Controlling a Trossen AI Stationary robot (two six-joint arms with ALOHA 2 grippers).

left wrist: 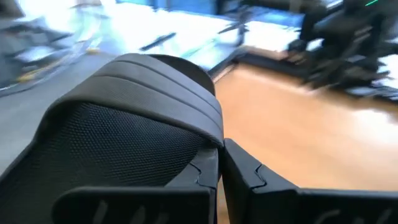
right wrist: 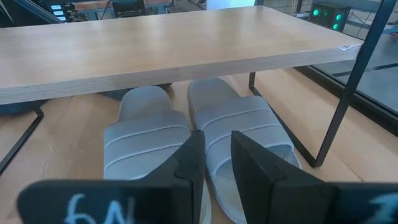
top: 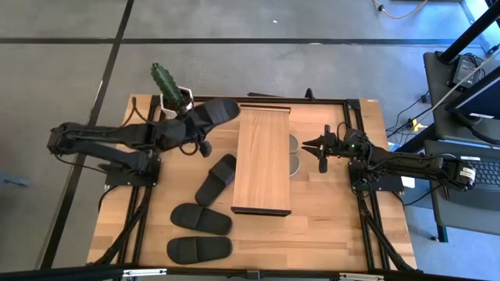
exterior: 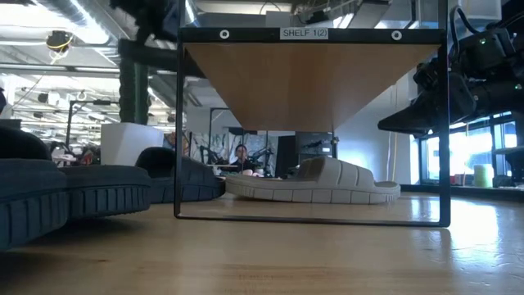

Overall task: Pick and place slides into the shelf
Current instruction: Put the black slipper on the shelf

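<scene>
My left gripper point(top: 186, 129) is shut on a matte black slide point(top: 212, 115), held over the table's far part just left of the shelf point(top: 263, 160). The left wrist view shows that slide's wide strap point(left wrist: 149, 87) filling much of the picture's left half. Two pale beige-grey slides point(right wrist: 186, 134) lie side by side on their soles under the shelf's plank, and one shows in the low view point(exterior: 315, 182). My right gripper point(top: 315, 146) hovers at the shelf's right side, just above those two slides, open by a narrow gap point(right wrist: 216, 154). Three more black slides point(top: 216, 178) point(top: 201, 218) point(top: 199, 249) lie on the table left of the shelf. My left gripper pinches the black slide between its two fingers at the side rim by the strap's root point(left wrist: 212, 144). The fingers point(left wrist: 202, 177) come level from the table's left side. The slide is lifted clear of the table, its length running on toward the shelf's far-left corner.
A potted green plant point(top: 166, 84) stands at the table's far-left corner, close behind the held slide. The shelf's thin dark legs point(right wrist: 339, 99) stand beside the beige slides. Bare tabletop lies near the shelf's near end and at the near right point(top: 336, 226).
</scene>
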